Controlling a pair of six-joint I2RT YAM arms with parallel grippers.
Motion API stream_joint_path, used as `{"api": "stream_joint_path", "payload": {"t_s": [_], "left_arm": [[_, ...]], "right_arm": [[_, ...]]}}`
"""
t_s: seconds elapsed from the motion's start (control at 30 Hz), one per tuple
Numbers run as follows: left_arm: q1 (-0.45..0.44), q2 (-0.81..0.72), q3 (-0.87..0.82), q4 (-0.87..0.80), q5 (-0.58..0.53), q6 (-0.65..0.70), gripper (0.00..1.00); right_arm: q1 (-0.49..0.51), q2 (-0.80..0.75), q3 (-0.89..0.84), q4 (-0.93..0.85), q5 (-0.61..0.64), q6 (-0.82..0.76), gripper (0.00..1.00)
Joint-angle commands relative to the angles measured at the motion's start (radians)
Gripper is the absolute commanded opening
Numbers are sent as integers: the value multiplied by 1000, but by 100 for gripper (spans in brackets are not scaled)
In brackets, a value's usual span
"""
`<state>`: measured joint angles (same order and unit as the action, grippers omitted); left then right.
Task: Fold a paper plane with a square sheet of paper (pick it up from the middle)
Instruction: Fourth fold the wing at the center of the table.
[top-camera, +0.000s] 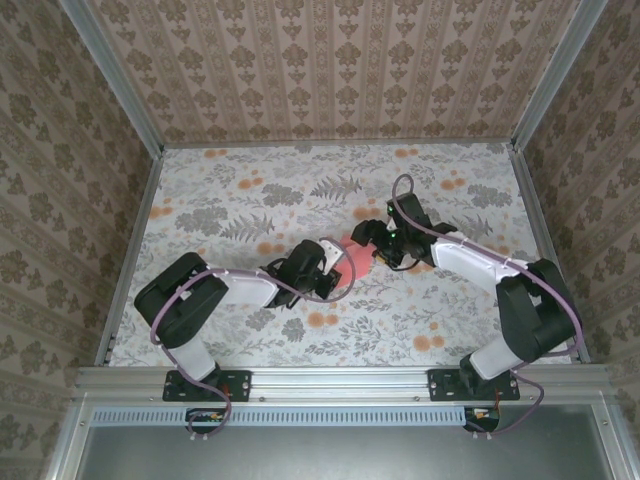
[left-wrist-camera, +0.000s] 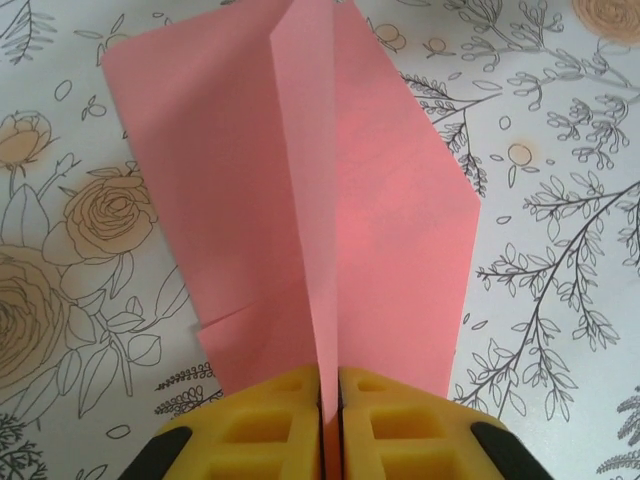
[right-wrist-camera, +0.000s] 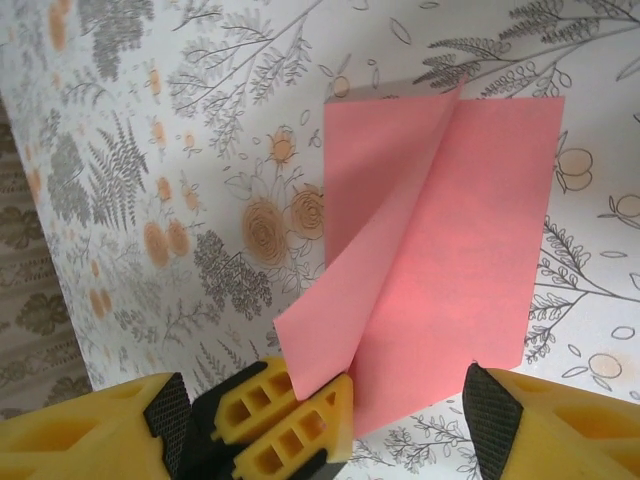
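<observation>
The salmon-pink sheet of paper (top-camera: 345, 258) lies folded on the flowered table, between the two grippers near the middle. In the left wrist view the paper (left-wrist-camera: 390, 200) is a long folded shape with a flap standing up along its centre crease. My left gripper (left-wrist-camera: 330, 385) is shut on the near end of that flap. In the right wrist view the paper (right-wrist-camera: 470, 230) has the left gripper's yellow fingers (right-wrist-camera: 290, 425) pinching its raised flap. My right gripper (right-wrist-camera: 330, 425) stands open, one jaw on each side of the paper's near end, touching nothing.
The flowered tablecloth (top-camera: 250, 200) covers the whole work surface, boxed in by patterned walls with metal rails at the left (top-camera: 130, 250) and right (top-camera: 545, 230). Both arms reach inward and meet close together at the table's middle.
</observation>
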<state>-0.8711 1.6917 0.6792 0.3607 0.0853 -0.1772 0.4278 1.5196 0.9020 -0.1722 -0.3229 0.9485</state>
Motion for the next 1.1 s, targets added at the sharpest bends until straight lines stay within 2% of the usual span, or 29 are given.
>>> {"api": "stream_joint_path", "payload": {"t_s": [0.0,0.13,0.47,1.07], "left_arm": [[9,5,-13,9,67,-119,12],[12,6,-15,12,93,-185,12],[24,19,-11,6,134,-240,11],[55,49,-13,35,191,-314,9]], "right_arm": [[-3,-22,-70,82,-38,-117,73],[-1,7,-95,126,-129,-146,69],[7,148,-36,153,-201,-172,60],[8,259,21,132,-200,-209,53]]}}
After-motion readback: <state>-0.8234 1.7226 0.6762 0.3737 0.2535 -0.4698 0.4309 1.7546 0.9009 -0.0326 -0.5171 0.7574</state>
